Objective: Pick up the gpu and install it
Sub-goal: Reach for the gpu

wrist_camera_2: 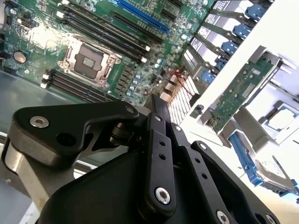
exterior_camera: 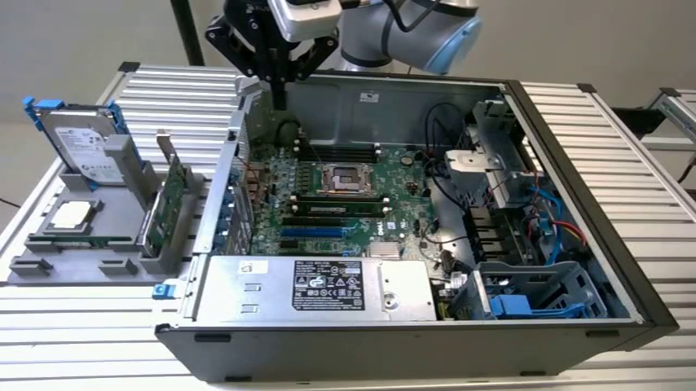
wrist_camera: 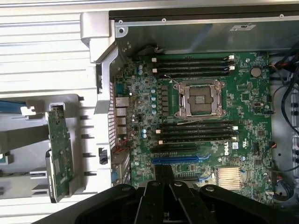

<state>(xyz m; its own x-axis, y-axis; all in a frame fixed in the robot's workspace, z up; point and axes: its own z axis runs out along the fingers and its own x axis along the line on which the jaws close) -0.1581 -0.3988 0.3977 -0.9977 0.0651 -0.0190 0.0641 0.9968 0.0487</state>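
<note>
- Above the open computer case (exterior_camera: 359, 354), the claw (exterior_camera: 280, 99) hangs pinched shut, fingers together, gripping nothing.
- The gpu (exterior_camera: 174, 204) stands upright in the grey rack (exterior_camera: 65, 261) on the worktop (exterior_camera: 87, 342), apart from the claw.

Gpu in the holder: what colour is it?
The gpu is green, clearest in the first wrist view.

Robotics lab test bench, I'd say, not somebody's desk. An opened tower PC case (exterior_camera: 381, 350) lies on a ribbed aluminium table (exterior_camera: 87, 334) with its motherboard (exterior_camera: 326, 204) exposed. A grey fixture (exterior_camera: 109, 220) beside it racks a gpu (exterior_camera: 174, 204) and a hard drive (exterior_camera: 85, 147) upright. A robot arm (exterior_camera: 429, 32) hangs overhead.
</note>
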